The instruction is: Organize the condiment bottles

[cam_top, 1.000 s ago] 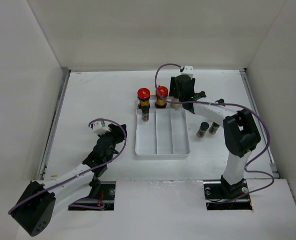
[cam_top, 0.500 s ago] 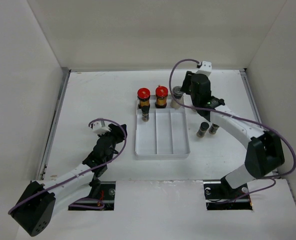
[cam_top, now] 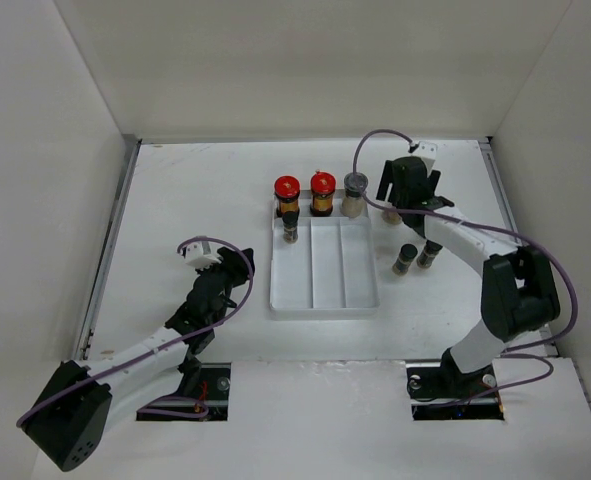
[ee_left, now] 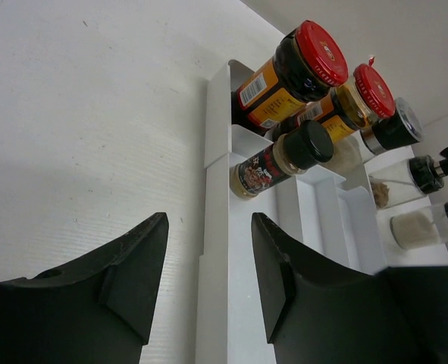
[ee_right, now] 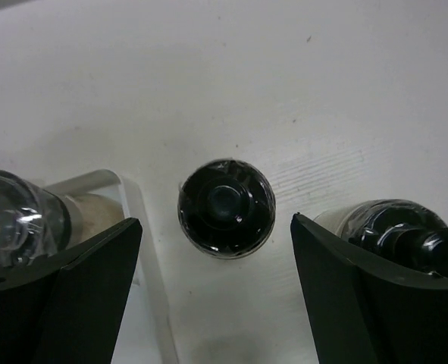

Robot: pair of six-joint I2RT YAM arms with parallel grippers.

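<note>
Two red-capped bottles (cam_top: 287, 190) (cam_top: 322, 188) and a grey-capped bottle (cam_top: 355, 192) stand in a row at the far end of the white tray (cam_top: 325, 295). A small black-capped shaker (cam_top: 290, 232) stands in the left channel. Four more black-capped shakers (cam_top: 403, 258) (cam_top: 427, 255) stand on the table right of the tray. My right gripper (cam_top: 407, 200) is open and empty above them; in the right wrist view one shaker cap (ee_right: 226, 206) lies between the fingers, untouched. My left gripper (ee_left: 208, 265) is open and empty, left of the tray's near left rail (ee_left: 216, 227).
White walls close off the table on the left, far and right sides. Another loose shaker (ee_right: 405, 231) sits partly behind my right finger. The grey-capped bottle (ee_right: 19, 220) stands in the tray corner beside my left finger.
My right gripper has let go of the grey-capped bottle at the tray's far right corner and moved right, over the loose shakers. The left arm has not moved.
</note>
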